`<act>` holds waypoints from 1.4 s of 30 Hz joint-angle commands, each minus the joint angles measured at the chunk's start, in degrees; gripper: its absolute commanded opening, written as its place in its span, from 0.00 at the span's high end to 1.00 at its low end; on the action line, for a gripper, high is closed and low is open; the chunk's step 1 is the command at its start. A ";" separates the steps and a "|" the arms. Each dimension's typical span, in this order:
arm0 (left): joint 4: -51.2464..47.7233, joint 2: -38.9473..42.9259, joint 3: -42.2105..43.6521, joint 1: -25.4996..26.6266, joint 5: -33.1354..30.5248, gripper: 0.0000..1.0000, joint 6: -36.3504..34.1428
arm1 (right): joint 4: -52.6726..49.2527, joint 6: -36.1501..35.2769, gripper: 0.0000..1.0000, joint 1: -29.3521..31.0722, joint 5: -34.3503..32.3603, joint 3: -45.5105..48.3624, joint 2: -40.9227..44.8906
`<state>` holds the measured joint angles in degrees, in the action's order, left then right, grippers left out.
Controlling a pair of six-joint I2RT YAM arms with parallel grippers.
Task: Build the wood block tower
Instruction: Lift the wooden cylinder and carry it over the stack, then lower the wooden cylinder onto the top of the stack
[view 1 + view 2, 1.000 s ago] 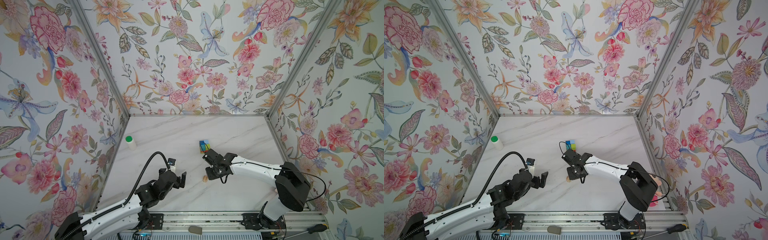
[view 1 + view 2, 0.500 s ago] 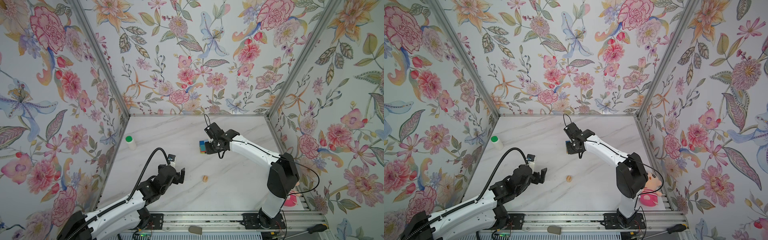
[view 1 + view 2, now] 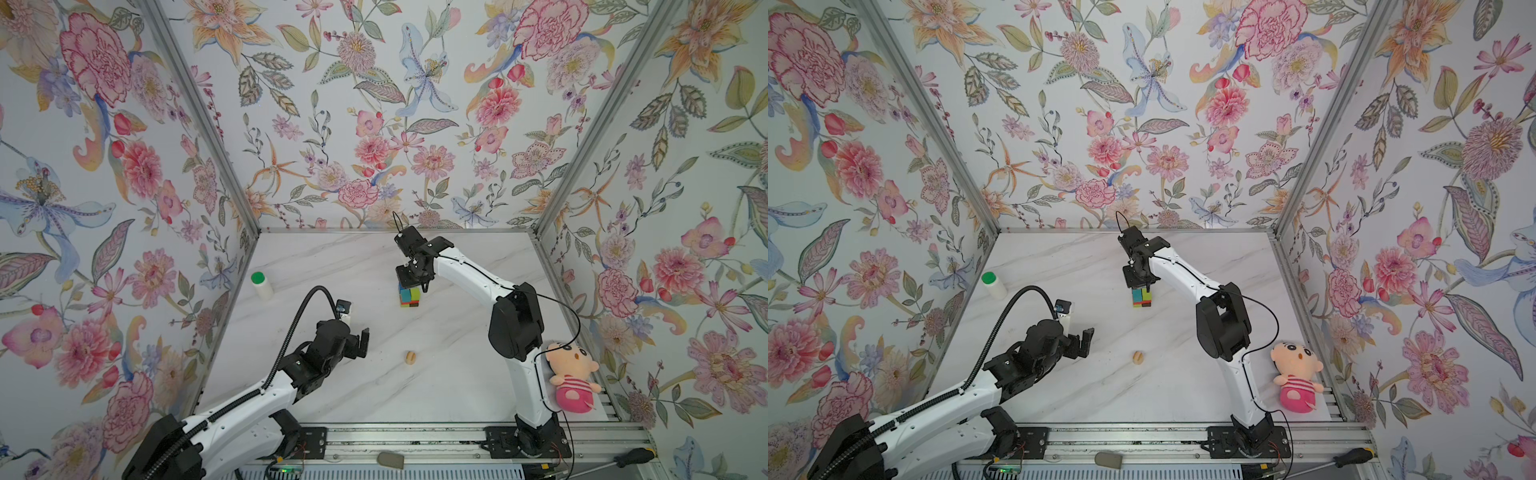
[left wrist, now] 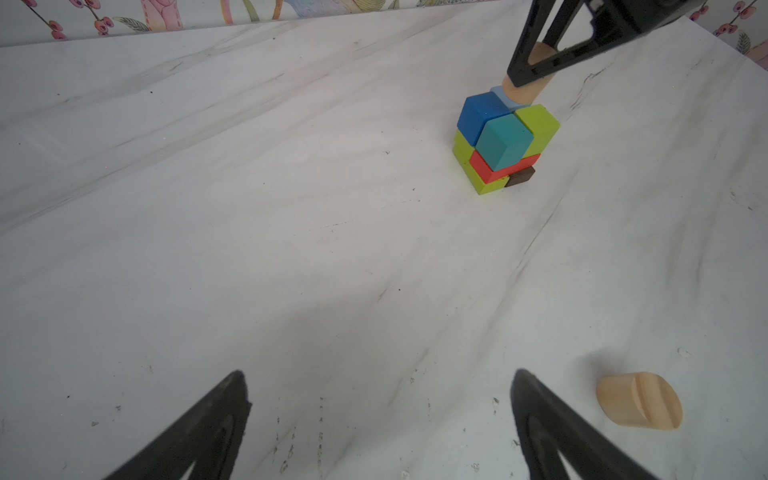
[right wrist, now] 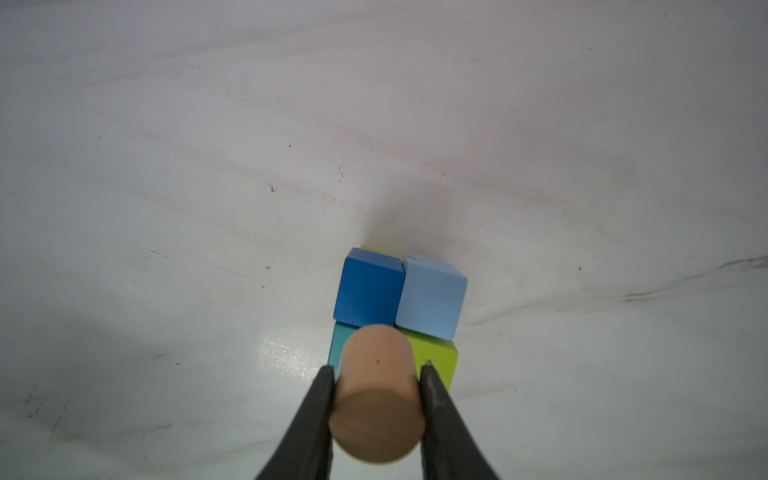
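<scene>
The tower (image 3: 409,296) (image 3: 1142,297) stands mid-table, a compact stack of green, red, dark brown, teal and blue wood blocks (image 4: 503,141) (image 5: 399,299). My right gripper (image 3: 411,282) (image 3: 1139,282) (image 5: 377,369) hangs straight over it, shut on a tan rounded block (image 5: 376,399) (image 4: 525,89). That block's lower end meets the light blue block's top; I cannot tell whether it rests there. A second tan rounded block (image 3: 410,357) (image 3: 1137,357) (image 4: 638,399) lies loose on the table. My left gripper (image 3: 358,345) (image 3: 1080,343) (image 4: 380,374) is open and empty, left of that block.
A white green-capped bottle (image 3: 262,284) (image 3: 993,284) stands near the left wall. A pink plush doll (image 3: 571,380) (image 3: 1296,382) lies at the front right beside the right arm's base. A screwdriver (image 3: 631,457) rests on the front rail.
My right gripper has carried its tan block from beside the loose one near the front to directly over the tower. The left arm has barely shifted.
</scene>
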<state>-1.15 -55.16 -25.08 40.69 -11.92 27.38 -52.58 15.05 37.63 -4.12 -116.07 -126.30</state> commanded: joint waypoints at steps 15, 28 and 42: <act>2.39 -2.04 -1.61 -3.64 3.70 0.01 -1.62 | -6.38 -2.35 0.70 -1.95 0.15 -9.87 -6.68; 2.40 -1.45 -1.29 -4.28 4.35 0.01 -1.50 | -7.16 -2.21 0.70 -1.86 1.08 -11.72 -7.82; 2.40 -1.05 -1.25 -4.38 4.54 0.01 -1.49 | -7.78 -2.23 0.69 -0.98 1.74 -13.16 -9.22</act>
<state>1.21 -56.88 -25.08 37.01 -7.68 26.74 -58.96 13.65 36.05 -3.22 -127.48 -133.45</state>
